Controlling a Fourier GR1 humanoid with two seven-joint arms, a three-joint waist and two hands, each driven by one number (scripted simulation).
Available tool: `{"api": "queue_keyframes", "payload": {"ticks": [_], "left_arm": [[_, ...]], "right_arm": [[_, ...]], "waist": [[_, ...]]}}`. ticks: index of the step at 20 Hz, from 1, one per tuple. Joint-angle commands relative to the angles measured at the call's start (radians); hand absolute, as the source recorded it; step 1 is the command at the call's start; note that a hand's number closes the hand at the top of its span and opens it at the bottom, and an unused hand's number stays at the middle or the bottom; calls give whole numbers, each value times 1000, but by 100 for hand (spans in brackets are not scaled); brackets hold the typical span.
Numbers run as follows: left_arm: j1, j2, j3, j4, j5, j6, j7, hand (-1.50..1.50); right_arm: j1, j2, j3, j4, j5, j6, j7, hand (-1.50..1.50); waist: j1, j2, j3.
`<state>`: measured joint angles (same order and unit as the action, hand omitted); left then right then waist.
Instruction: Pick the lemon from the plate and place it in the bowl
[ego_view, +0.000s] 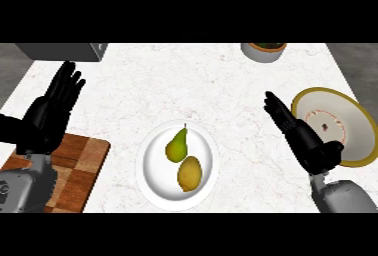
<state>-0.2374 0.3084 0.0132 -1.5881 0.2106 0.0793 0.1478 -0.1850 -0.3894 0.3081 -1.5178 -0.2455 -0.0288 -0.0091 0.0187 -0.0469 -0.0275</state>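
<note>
One big white counter (170, 75) fills the view. A brown wooden board (81, 165) lies at 8 o'clock on it. A white plate (156, 170) sits at 6 o'clock. A bowl (353, 125) with a yellow rim sits at 3 o'clock, well apart from the plate. The left hand (48, 117) rests at 9 o'clock, by the board, spread wide with fingers up and holding nothing. The right hand (299, 132) is between the plate and the bowl, just beside the bowl, with straight fingers and nothing in it. On the plate lie a green pear (177, 145) and, at 5 o'clock from it, the lemon (190, 173); the two look like they touch. The lemon is not picked up yet, so I think the job is at its very first step, the reach. Next, the right hand should go toward 8 o'clock, come down over the lemon and curl round it without bumping the pear. Then it can carry it to the bowl.
</note>
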Motion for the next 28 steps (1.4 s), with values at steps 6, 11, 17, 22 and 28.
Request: {"api": "queue_keyframes", "payload": {"ticks": [6, 11, 17, 22, 28], "left_arm": [[-7, 79, -5, 11, -233, 118, -24, 0], [60, 9, -77, -31, -271, 155, 5, 0], [23, 12, -38, 41, -256, 125, -8, 0], [45, 16, -48, -13, -267, 123, 7, 0], [20, -5, -56, 13, -288, 137, 13, 0]], "right_arm": [[-28, 164, -5, 63, -163, 177, -219, 150], [116, 222, -79, 165, 67, -156, -455, -150], [193, 28, 34, -60, 244, -77, -387, -150], [71, -97, 77, -182, 337, -18, -62, -150], [-74, -100, 222, -219, 508, 61, 265, -150]], "waist": [[-4, 55, 31], [-17, 48, 30], [-32, 44, 26], [-21, 41, 25], [-13, 45, 25]]}}
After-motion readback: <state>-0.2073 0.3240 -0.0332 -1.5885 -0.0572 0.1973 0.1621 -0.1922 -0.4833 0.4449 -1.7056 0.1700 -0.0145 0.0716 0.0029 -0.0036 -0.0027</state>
